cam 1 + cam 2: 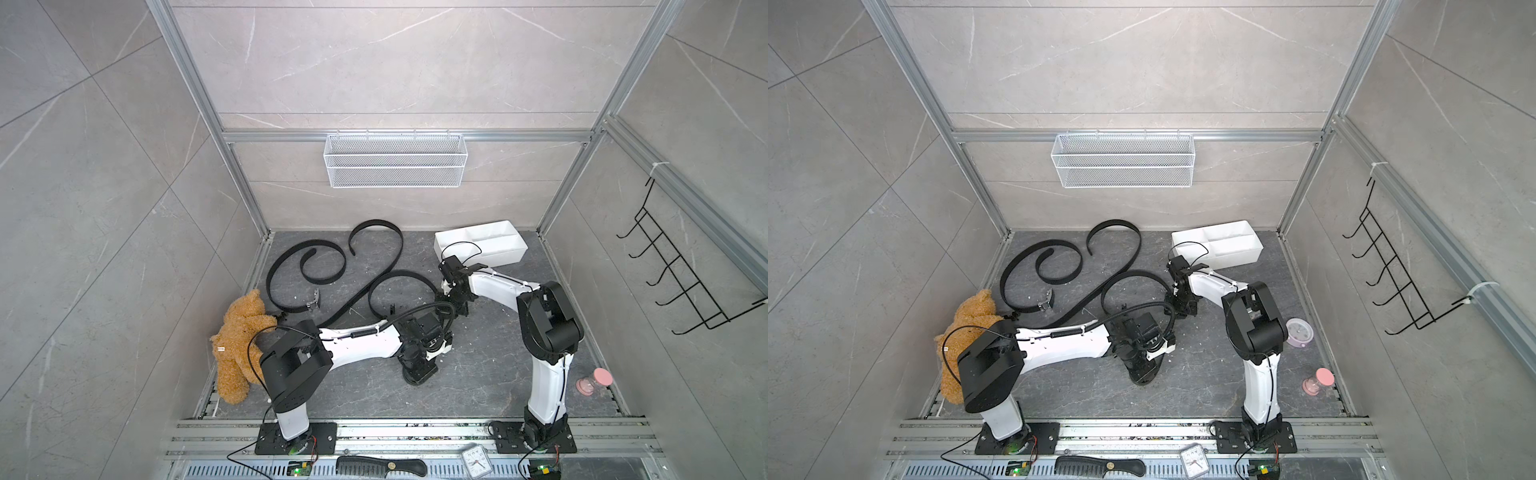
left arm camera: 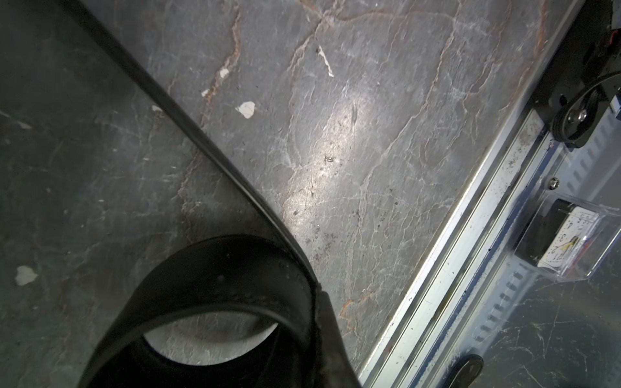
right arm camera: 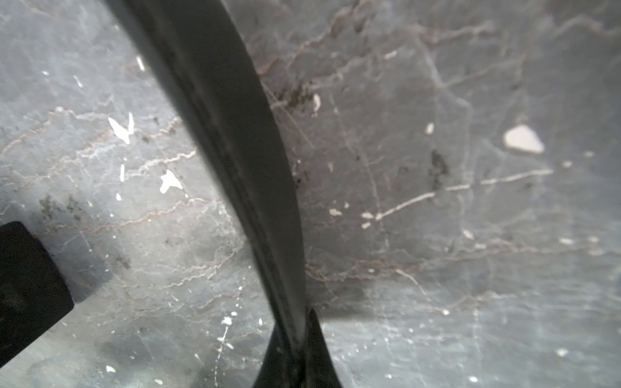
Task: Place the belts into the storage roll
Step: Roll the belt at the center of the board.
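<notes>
My right claw is pinched shut on a belt, edge-on. My left claw is clamped on a belt coil low over the worktop. The other belts lie curled left of the tray, which sits far right (what shows of it looks empty). They look light, floppy yet springy, so I'd grip across the roll or it will likely unwind. The arms hide whether both claws hold one belt.

Both top views look down from high on the whole table. Wrist views sit close above it.
</notes>
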You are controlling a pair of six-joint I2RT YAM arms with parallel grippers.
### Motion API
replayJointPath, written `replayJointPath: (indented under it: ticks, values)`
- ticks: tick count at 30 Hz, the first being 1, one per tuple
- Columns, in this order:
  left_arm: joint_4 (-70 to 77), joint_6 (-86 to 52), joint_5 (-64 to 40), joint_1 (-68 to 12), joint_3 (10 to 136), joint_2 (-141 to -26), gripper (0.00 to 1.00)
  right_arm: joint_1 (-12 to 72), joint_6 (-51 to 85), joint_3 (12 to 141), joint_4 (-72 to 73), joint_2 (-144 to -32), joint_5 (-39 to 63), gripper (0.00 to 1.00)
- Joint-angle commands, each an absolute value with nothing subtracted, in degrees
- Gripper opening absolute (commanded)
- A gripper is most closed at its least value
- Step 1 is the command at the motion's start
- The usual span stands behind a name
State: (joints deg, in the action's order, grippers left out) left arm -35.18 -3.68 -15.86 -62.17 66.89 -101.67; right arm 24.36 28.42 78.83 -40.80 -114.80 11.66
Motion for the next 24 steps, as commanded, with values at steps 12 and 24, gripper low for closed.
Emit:
replayJointPath:
  ticks: [12, 24]
  values:
    - [-35.8, -5.0, -21.3, -60.8, 65.5, -102.1, 0.16, 24.4, 27.4, 75.3, -36.1, -112.5, 10.5, 0.00]
    - [-33.4, -7.3, -17.8, -58.0, 65.2, -102.3, 0.13, 24.9, 26.7, 76.3, -36.9, -112.5, 9.4, 0.00]
